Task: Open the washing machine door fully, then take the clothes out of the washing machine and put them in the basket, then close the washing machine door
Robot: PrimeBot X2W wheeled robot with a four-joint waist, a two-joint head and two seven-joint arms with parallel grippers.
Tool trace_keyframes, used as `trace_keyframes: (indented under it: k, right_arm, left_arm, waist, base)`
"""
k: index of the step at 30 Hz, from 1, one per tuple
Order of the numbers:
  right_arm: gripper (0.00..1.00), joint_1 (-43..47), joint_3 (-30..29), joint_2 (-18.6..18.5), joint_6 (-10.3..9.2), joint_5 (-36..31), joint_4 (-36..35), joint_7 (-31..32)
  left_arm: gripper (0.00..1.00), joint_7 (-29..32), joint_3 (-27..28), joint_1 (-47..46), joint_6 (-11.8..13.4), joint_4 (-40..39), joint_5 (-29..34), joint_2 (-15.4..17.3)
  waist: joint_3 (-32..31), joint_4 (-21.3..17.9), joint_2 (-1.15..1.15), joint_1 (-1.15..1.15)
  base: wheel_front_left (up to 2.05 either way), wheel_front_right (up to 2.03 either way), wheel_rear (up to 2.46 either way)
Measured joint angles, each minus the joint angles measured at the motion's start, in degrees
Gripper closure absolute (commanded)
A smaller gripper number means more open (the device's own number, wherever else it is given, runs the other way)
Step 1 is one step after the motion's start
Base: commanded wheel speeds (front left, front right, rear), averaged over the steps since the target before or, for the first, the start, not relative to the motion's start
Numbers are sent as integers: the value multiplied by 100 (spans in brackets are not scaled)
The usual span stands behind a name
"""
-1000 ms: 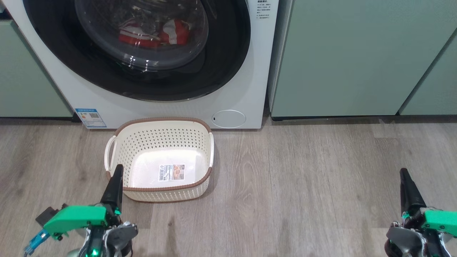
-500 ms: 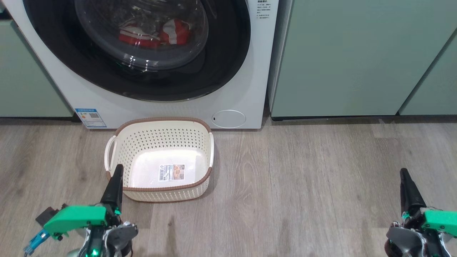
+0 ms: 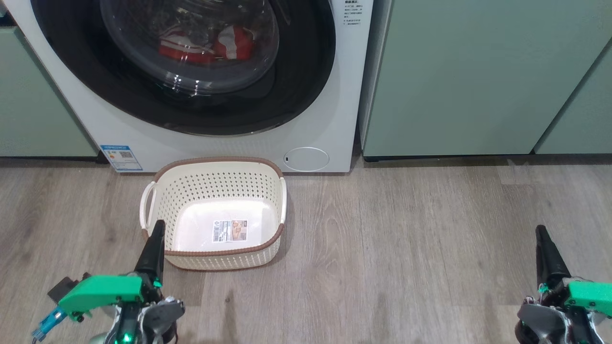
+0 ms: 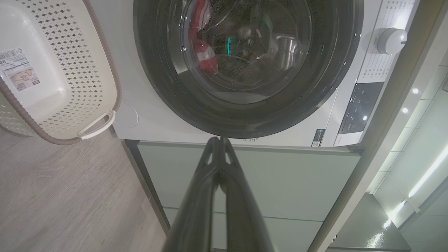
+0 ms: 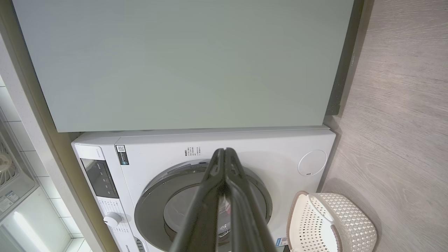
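Head view — basket (image 3: 215, 188) near blue sticker (image 3: 122, 157), left wrist view — dial (image 4: 391, 41)

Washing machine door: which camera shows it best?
Left wrist view: the washing machine door shows nearly whole, black rim and glass bowl. Head view cuts off its top; in the right wrist view the right pincer crosses it.

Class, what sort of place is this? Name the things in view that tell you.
Probably a home laundry or utility corner: a white front-loading washing machine set between pale green cabinets, with a cream basket on the wood-look floor before it.
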Motion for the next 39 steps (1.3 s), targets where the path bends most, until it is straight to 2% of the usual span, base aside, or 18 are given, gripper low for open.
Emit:
trace_keyframes:
  k: [39]
  right_arm:
    - [100,0,0,0,0,0,0,0]
  left_arm:
    - [100,0,0,0,0,0,0,0]
  waist:
    - [0,0,0,0]
  base:
    - [0,0,0]
